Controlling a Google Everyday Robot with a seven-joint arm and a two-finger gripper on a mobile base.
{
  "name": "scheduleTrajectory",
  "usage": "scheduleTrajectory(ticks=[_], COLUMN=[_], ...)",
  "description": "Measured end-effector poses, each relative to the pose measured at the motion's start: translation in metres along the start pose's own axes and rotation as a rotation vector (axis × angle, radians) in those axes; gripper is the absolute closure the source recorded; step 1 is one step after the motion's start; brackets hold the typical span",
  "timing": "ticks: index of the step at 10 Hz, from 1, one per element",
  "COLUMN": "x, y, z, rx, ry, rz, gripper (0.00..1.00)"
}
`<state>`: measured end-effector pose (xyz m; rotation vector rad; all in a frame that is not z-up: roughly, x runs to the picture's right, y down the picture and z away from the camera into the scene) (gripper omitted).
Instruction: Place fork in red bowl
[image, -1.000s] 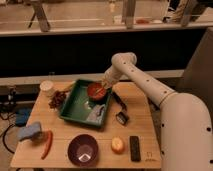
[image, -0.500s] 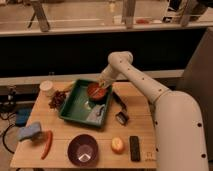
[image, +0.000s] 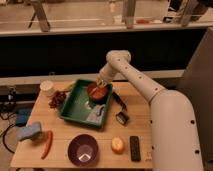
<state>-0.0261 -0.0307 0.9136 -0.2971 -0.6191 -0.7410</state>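
Fork shows only as a thin tan sliver at the end effector, directly above the red bowl; whether the end effector is clenched on it or released cannot be told. The red bowl sits inside the green tray, in the tray's far right corner, and the white arm reaches down to it from the right. Also in the tray, nearer than the bowl, lies a pale wrapped packet. Just right of the tray a black-handled utensil rests on the wooden surface, with a small dark object beside it. Left of the tray lie a bunch of dark grapes and a white cup. On the near side of the tray stand the purple bowl, a yellowish fruit and the black remote. A blue sponge and a red chili lie toward the near left of the tray.
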Motion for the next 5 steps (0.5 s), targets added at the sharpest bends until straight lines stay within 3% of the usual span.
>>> scheduleTrajectory(ticks=[3,5], x=[-0.0017,-0.0010], y=[0.0016,-0.0013], z=[0.0047,0.0036], rx=[-0.004,-0.003], ry=[-0.005,-0.007], rz=[-0.020,-0.018], gripper=[0.20,0.28])
